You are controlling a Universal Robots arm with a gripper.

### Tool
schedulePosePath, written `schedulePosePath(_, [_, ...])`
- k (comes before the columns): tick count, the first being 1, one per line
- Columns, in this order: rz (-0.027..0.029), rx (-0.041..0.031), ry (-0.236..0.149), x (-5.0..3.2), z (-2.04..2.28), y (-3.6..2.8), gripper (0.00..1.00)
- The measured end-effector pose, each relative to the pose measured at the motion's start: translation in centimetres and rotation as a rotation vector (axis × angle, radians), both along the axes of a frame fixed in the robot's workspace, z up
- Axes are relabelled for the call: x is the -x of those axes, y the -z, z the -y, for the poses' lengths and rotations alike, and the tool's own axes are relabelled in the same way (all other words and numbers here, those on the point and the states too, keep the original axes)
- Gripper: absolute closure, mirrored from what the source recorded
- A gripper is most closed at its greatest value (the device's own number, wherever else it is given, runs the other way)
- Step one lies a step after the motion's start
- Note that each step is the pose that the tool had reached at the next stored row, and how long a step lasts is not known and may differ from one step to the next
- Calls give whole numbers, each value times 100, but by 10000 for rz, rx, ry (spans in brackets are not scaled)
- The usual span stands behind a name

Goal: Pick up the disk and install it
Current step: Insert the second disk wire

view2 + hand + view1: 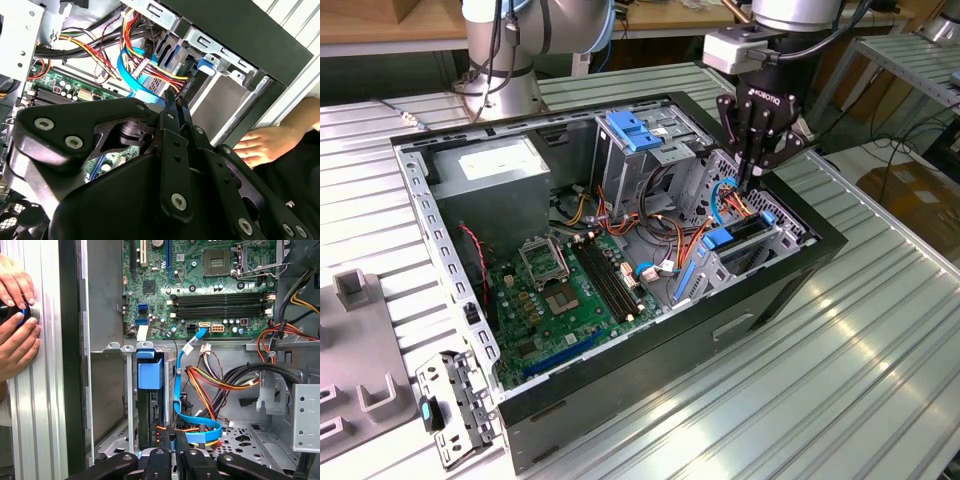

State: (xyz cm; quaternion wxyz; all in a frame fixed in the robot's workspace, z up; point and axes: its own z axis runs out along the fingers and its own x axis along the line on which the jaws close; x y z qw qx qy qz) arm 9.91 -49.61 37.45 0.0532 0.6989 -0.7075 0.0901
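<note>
End effector (752, 180), fingers nearly closed on something thin, hangs over the seated disk (150, 405); no legible writing.

Cables (210, 385) are crowding the claw (752, 180) inside the computer case (800, 270); a person's hands (15, 315) are resting alongside.

We see a table (880, 380) of ribbed, pale metal slats under even, bright light. Behind it runs a wooden bench (380, 25), and at the exterior view's right a second slatted metal surface (920, 60) stands over a floor where a cardboard box (915, 195) and dark cables lie.
</note>
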Motion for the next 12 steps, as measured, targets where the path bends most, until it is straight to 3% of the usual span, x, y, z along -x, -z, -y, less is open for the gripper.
schedulePosePath(1, [8,-22,0,9,2,0,84])
schedulePosePath(2, [11,-96,0,17,14,2,84])
schedulePosePath(5, [15,-217,1,39,69,7,84])
schedulePosePath(8, [41,-265,-7,77,109,9,84])
schedulePosePath(10, [81,-274,-14,105,124,11,84])
schedulePosePath(11, [122,-286,-17,116,137,14,84])
schedulePosePath(12, [200,-301,-18,119,158,21,84])
